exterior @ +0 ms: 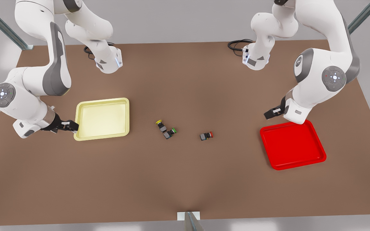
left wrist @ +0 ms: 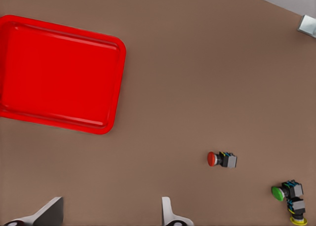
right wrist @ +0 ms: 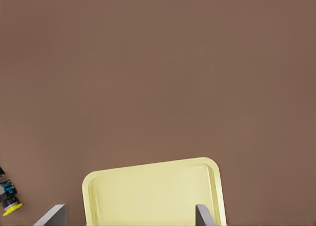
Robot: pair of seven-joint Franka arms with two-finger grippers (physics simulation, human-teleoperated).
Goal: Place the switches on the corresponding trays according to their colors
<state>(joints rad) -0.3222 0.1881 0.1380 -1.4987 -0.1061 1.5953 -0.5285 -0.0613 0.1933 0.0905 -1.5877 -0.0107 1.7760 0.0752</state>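
- The brown bench (exterior: 185, 179) carries a shallow pale yellow plastic tray (exterior: 102, 119) with rounded corners, lying toward 9 o'clock of the bench centre in the front view, and a shallow bright red plastic tray (exterior: 292, 144) toward 3 o'clock.
- Three tiny push-button switches with dark blocky bodies lie between the trays, all on bare bench and in neither tray.
- The yellow-capped switch (exterior: 161, 124) and the green-capped switch (exterior: 170, 132) sit just beside each other, apparently touching body to body (the green one at about 4 o'clock of the yellow one).
- The red-capped switch (exterior: 206, 135) lies apart from that pair, at about 3 o'clock of them, with its cap pointing toward the red tray.
- The left gripper (exterior: 270, 113) rides on the arm by the red tray and hangs just beyond that tray's far edge, at about 11 o'clock of the tray's centre; in the left wrist view its two pale fingers (left wrist: 170, 213) stand spread apart with nothing between them.
- The right gripper (exterior: 72, 125) sits at the yellow tray's outer edge, at 9 o'clock of the tray; in the right wrist view its fingers (right wrist: 205, 216) are likewise spread wide and hold nothing, with the yellow tray's rim seen between them.
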